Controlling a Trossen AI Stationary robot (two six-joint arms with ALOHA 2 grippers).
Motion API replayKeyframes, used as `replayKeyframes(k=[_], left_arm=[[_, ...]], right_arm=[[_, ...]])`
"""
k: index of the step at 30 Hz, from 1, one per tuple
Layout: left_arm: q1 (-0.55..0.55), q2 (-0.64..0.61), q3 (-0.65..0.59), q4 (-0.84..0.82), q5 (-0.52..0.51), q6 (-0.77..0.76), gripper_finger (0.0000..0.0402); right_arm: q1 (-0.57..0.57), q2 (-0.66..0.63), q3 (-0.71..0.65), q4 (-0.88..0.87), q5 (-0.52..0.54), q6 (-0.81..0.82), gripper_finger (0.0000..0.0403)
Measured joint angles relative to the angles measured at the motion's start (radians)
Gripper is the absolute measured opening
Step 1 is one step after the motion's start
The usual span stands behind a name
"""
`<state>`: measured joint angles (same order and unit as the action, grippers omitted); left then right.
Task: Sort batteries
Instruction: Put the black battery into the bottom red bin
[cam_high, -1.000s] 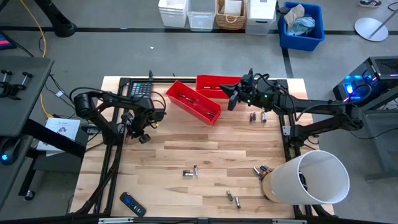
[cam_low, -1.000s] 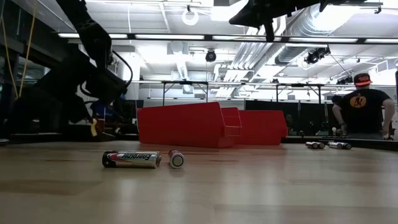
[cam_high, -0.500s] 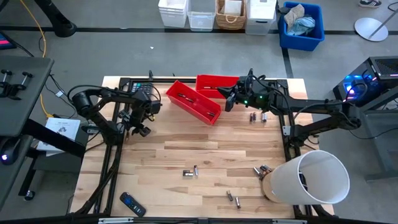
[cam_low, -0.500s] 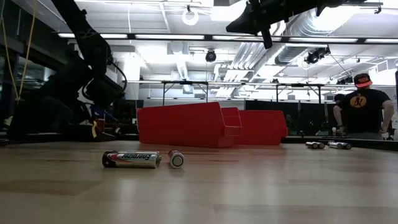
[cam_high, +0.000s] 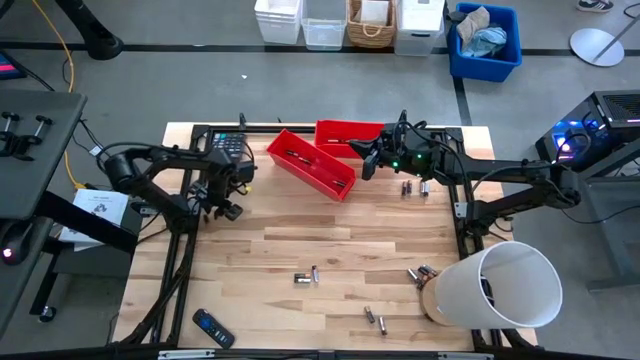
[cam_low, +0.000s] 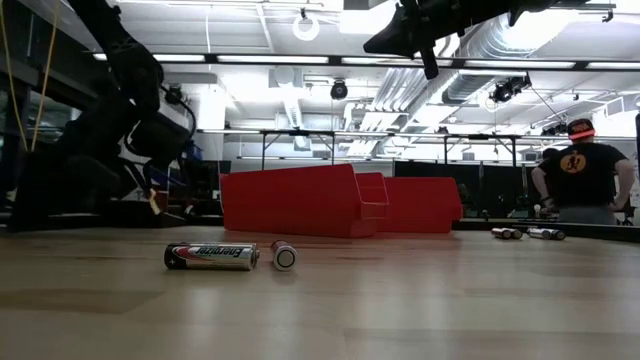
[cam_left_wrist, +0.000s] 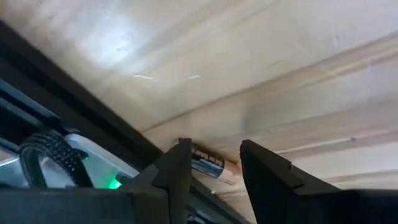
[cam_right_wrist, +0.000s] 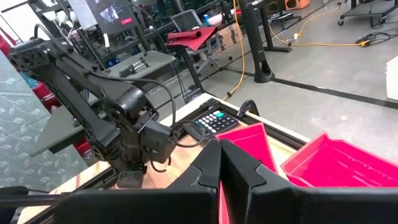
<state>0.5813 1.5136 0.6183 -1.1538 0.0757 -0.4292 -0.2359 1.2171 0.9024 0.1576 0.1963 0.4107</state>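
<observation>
L gripper (cam_left_wrist: 211, 163) jaws apart | battery (cam_left_wrist: 208, 165) on table betw fingers (ungripped) | R gripper (cam_high: 368, 160) clenched

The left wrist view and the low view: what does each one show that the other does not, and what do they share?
Only the left wrist view shows the open left gripper near the table's edge, with a battery lying between its fingers. Only the low view shows the two red bins, a labelled battery with a second one end-on, and a person in the room. Both show the wooden table.
</observation>
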Motion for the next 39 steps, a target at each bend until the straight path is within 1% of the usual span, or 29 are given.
replayKeyframes(k=[3, 4, 8, 11, 14, 16, 20, 23, 26, 28, 30, 32, 33, 34, 36, 39], left_arm=[[0.018, -0.011, -0.006, 0.016, -0.017, -0.039, 0.0129], [0.024, -0.009, -0.006, 0.016, -0.008, -0.047, 0.0129], [0.024, -0.023, 0.011, -0.001, 0.123, -0.070, 0.0129], [0.011, -0.068, 0.028, -0.003, 0.141, -0.111, 0.0129], [-0.014, -0.150, 0.029, -0.027, 0.105, -0.180, 0.0129], [-0.046, -0.228, 0.029, -0.020, 0.066, -0.281, 0.0129], [-0.122, -0.366, 0.022, 0.006, -0.052, -0.466, 0.0129], [-0.167, -0.426, 0.024, 0.031, -0.127, -0.572, 0.0129], [-0.220, -0.445, 0.024, 0.041, -0.160, -0.639, 0.0129], [-0.270, -0.452, 0.023, 0.066, -0.144, -0.750, 0.0129], [-0.340, -0.472, 0.022, 0.158, -0.106, -0.798, 0.0129], [-0.421, -0.495, 0.025, 0.257, -0.107, -0.873, 0.0129], [-0.464, -0.502, 0.025, 0.270, -0.124, -0.932, 0.0129], [-0.511, -0.504, 0.025, 0.258, -0.149, -0.999, 0.0129], [-0.618, -0.499, 0.024, 0.184, -0.190, -1.140, 0.0129], [-0.796, -0.473, 0.022, 0.050, -0.221, -1.416, 0.0129]], right_arm=[[0.001, 0.000, 0.000, -0.003, -0.004, 0.000, 0.0000], [0.001, 0.000, 0.000, -0.003, -0.004, 0.000, 0.0000], [0.001, 0.000, 0.000, -0.004, -0.004, -0.003, 0.0000], [0.000, 0.000, 0.000, -0.004, 0.004, -0.009, 0.0000], [0.000, 0.000, 0.000, -0.004, 0.010, -0.004, 0.0000], [0.000, 0.000, 0.000, -0.004, 0.010, 0.000, 0.0000], [0.001, 0.000, 0.000, -0.004, 0.010, 0.000, 0.0000], [0.001, 0.000, 0.000, -0.004, 0.010, 0.000, 0.0000], [0.001, 0.000, 0.000, -0.004, 0.010, 0.005, 0.0000], [0.001, 0.000, 0.000, -0.004, 0.011, 0.017, 0.0000], [0.001, 0.000, 0.000, -0.004, 0.011, 0.017, 0.0000], [0.001, 0.000, 0.000, -0.004, 0.011, 0.011, 0.0000], [0.001, 0.000, 0.000, -0.004, 0.011, 0.011, 0.0000], [0.001, 0.000, 0.000, -0.004, 0.011, 0.011, 0.0000], [0.001, 0.000, 0.000, -0.004, 0.011, 0.010, 0.0000], [0.001, 0.000, 0.000, -0.004, 0.011, 0.008, 0.0000]])
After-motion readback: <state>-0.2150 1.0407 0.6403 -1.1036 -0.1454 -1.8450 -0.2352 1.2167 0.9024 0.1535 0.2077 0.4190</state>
